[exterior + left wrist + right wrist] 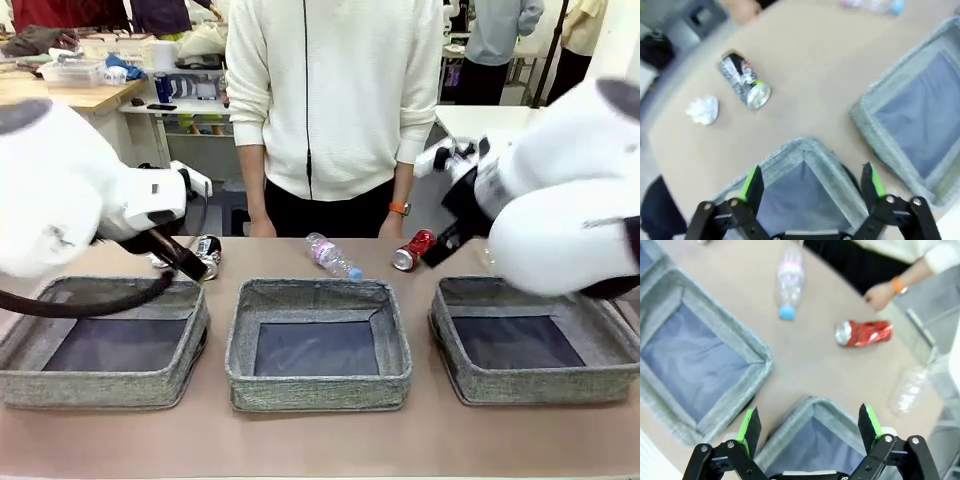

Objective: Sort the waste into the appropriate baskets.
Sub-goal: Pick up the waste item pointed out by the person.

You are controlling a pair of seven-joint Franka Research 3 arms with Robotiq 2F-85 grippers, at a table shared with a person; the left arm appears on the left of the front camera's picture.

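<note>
Three shallow rectangular baskets of grey woven fabric with dark inner floors stand in a row on the tan table (320,440): the left basket (100,388), the middle basket (318,390) and the right basket (540,385). All the waste lies on the tabletop beyond them, toward the person in a white sweater (335,90) who stands at the far edge with an orange wristband (400,208). The black-and-silver drink can (208,250) lies on its side behind the left basket. In the left wrist view its silver end faces the camera, and the crumpled white paper ball (703,109) rests near it, not touching. The clear plastic bottle with pink label and blue cap (333,257) lies on its side just behind the middle basket's far rim. The dented red drink can (413,250) lies on its side behind the gap between the middle and right baskets, close to the person's hand (879,294). The clear plastic cup (910,390) lies on its side farther out, beyond the right basket's corner. The left gripper (811,172) hangs over the far end of the left basket with its green-padded jaws wide apart and nothing between them. The right gripper (809,412) hangs likewise over the far rim of the right basket, jaws spread wide and holding nothing.
</note>
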